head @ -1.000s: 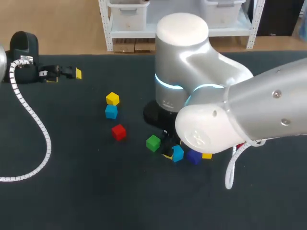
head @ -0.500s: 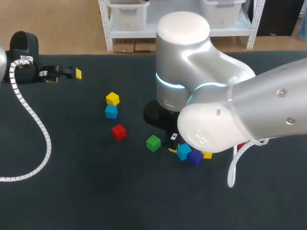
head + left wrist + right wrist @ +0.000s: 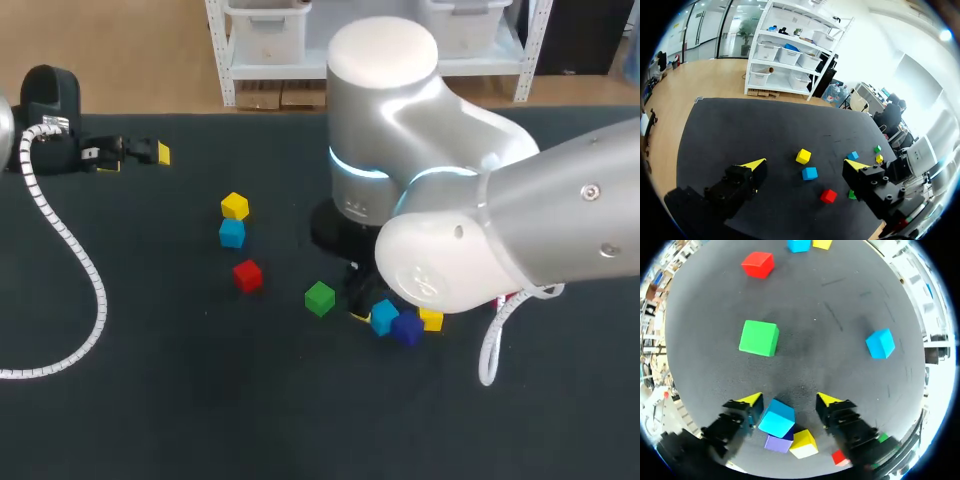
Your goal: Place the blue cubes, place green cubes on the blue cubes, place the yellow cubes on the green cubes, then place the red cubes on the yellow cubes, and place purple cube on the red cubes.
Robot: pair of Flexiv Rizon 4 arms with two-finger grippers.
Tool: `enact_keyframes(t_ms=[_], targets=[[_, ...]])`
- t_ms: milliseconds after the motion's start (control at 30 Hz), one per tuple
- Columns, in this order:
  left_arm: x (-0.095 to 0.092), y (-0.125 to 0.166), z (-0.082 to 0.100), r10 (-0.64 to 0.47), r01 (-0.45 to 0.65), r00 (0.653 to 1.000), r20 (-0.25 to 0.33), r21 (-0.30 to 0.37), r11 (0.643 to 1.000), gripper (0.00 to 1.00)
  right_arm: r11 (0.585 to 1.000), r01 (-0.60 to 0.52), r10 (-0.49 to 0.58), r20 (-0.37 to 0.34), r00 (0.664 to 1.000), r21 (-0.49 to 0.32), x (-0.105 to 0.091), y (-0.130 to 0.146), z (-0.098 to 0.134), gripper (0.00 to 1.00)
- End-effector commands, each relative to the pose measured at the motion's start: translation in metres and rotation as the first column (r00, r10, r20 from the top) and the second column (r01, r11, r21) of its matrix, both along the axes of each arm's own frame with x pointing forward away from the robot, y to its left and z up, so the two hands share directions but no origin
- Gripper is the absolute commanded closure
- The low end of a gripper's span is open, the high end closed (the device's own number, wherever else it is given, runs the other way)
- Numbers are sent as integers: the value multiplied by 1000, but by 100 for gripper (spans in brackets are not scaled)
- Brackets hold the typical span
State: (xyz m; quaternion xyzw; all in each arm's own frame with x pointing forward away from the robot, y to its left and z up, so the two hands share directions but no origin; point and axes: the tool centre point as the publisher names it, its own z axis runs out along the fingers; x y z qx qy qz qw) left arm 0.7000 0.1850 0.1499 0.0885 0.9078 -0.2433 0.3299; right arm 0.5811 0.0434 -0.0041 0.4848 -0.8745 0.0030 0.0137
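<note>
The right gripper (image 3: pixel 788 400) has shifted sideways, and the blue cube (image 3: pixel 777 417) between its wide-open fingers has slid with it, close against the purple cube (image 3: pixel 406 328). It seems pushed, not gripped, so no base is placed yet. The left gripper (image 3: pixel 135 156), also wide, rests near the far left corner of the dark table (image 3: pixel 150 400).
</note>
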Motion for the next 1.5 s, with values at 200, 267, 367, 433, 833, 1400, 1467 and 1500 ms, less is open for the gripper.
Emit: enact_keyframes(t_ms=[200, 267, 367, 433, 833, 1400, 1467, 1500], targets=[[0, 0, 0, 0, 0, 1000, 0, 0, 1000, 0, 999, 49, -49, -15, 999, 18, -8, -11, 1, 0], [0, 0, 0, 0, 0, 1000, 0, 0, 1000, 0, 998, 56, -55, -16, 998, 18, -9, -12, 1, 0], [0, 0, 0, 0, 0, 1000, 0, 0, 1000, 0, 998, 60, -60, -17, 998, 18, -12, -13, 2, 5], [0, 0, 0, 0, 0, 1000, 0, 0, 1000, 0, 998, 60, -60, -18, 998, 19, -13, -13, 2, 44], [0, 0, 0, 0, 0, 1000, 0, 0, 1000, 0, 1000, -9, 9, -13, 1000, 25, -16, -11, 7, 100], [0, 0, 0, 0, 0, 1000, 0, 0, 1000, 0, 952, -304, 303, 45, 952, 32, 15, -54, 51, 100], [0, 0, 0, 0, 0, 1000, 0, 0, 1000, 0, 945, -325, 323, 51, 945, 42, 27, -59, 50, 100], [0, 0, 0, 0, 0, 1000, 0, 0, 1000, 0, 940, -340, 338, 55, 940, 42, 33, -61, 49, 100]])
